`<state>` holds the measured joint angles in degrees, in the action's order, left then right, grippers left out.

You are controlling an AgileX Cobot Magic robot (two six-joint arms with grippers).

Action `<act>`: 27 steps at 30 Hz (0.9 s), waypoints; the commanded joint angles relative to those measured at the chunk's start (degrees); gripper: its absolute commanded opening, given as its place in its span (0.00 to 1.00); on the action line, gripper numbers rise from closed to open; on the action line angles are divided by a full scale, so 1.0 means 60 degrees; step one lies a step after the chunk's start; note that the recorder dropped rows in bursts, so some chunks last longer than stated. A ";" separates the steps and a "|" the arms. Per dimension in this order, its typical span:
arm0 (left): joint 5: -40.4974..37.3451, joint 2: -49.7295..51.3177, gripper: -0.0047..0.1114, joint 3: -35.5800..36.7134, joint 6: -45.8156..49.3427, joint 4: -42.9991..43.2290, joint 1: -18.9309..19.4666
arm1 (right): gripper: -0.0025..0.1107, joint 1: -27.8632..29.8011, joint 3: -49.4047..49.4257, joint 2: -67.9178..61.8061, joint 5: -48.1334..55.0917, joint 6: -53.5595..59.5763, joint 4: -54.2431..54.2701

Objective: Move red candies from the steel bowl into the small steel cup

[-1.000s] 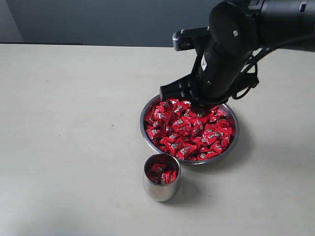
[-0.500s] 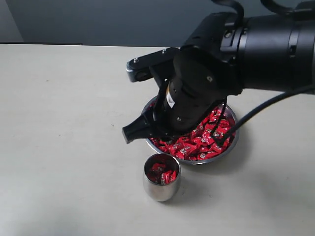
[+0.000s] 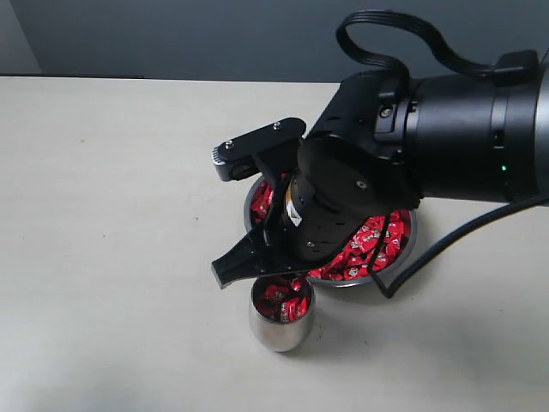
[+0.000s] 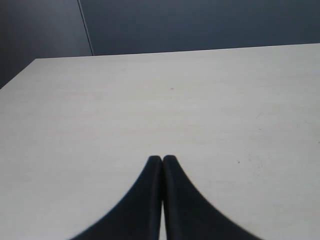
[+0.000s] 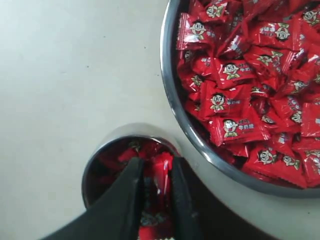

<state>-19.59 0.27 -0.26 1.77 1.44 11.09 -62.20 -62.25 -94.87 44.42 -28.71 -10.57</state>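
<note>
The steel bowl holds many red candies; my right arm covers most of it in the exterior view. The small steel cup stands just in front of the bowl, apart from it, with several red candies inside. My right gripper hovers directly over the cup's mouth, shut on one red candy pinched between its fingers. My left gripper is shut with nothing in it, over bare table; it does not show in the exterior view.
The pale table extends to the left of the bowl and cup. A dark wall runs behind the table's far edge. A black cable loops above the right arm.
My right arm has swung from the bowl's far side forward and left, carrying a candy, and now hangs lower over the cup. The cup and bowl have not moved.
</note>
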 commanded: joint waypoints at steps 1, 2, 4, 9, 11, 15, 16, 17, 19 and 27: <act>0.0075 -0.0046 0.04 0.0044 -0.0014 0.0018 -0.0063 | 0.02 -0.0038 0.0039 0.0058 -0.0084 0.0646 0.0305; 0.0075 -0.0046 0.04 0.0044 -0.0014 0.0018 -0.0063 | 0.02 -0.0038 0.0039 0.0052 -0.0129 0.0750 0.0358; 0.0075 -0.0046 0.04 0.0044 -0.0014 0.0018 -0.0063 | 0.02 -0.0038 0.0039 0.0052 -0.0277 0.0816 0.0376; 0.0075 -0.0046 0.04 0.0044 -0.0014 0.0018 -0.0063 | 0.05 -0.0038 0.0039 0.0052 -0.0428 0.0816 0.0376; 0.0075 -0.0046 0.04 0.0044 -0.0014 0.0018 -0.0063 | 0.13 -0.0038 0.0039 0.0052 -0.0428 0.0816 0.0376; 0.0075 -0.0046 0.04 0.0044 -0.0014 0.0018 -0.0063 | 0.26 -0.0038 0.0039 0.0052 -0.0428 0.0816 0.0376; 0.0075 -0.0046 0.04 0.0044 -0.0014 0.0018 -0.0063 | 0.27 -0.0038 0.0039 0.0052 -0.0428 0.0816 0.0376; 0.0075 -0.0046 0.04 0.0044 -0.0014 0.0018 -0.0063 | 0.26 -0.0038 0.0039 0.0052 -0.0428 0.0797 0.0376; 0.0075 -0.0046 0.04 0.0044 -0.0014 0.0018 -0.0063 | 0.26 -0.0038 0.0039 0.0052 -0.0428 0.0797 0.0492; 0.0075 -0.0046 0.04 0.0044 -0.0014 0.0018 -0.0063 | 0.26 -0.0020 0.0039 0.0052 -0.0466 0.0797 0.0241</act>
<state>-19.59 0.27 -0.26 1.77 1.44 11.09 -62.20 -62.25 -94.87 42.17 -24.19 -7.02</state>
